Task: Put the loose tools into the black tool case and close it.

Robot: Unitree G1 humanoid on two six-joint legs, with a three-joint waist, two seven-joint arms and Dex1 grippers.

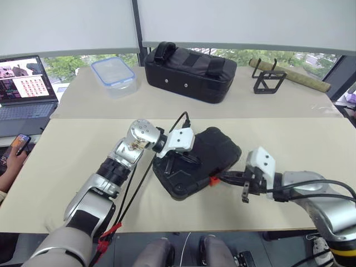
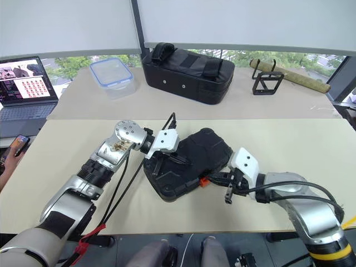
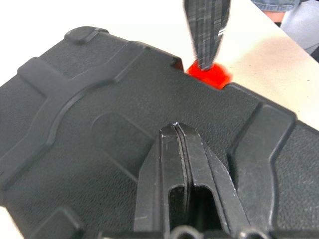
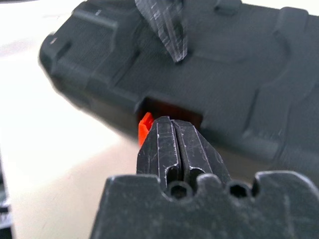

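The black tool case [image 1: 214,146] lies shut on the beige table, its lid down. My left gripper [image 3: 177,127] is shut, and its tips rest on the moulded lid near the middle [image 1: 188,158]. My right gripper [image 4: 172,122] is also shut and holds nothing. Its tips sit right at the small orange latch [image 4: 144,127] on the case's front edge [image 1: 212,180]. In the left wrist view the right gripper [image 3: 205,62] touches the latch [image 3: 213,75] from above. The loose tools are out of view.
A large black fabric bag [image 1: 189,69] stands at the back, with a clear blue-lidded container [image 1: 114,75] beside it. A black wire stand [image 1: 268,78] and a rolled mat [image 1: 292,75] are back right. A laptop [image 1: 25,89] and a person's hand with a phone [image 1: 16,147] are at the left.
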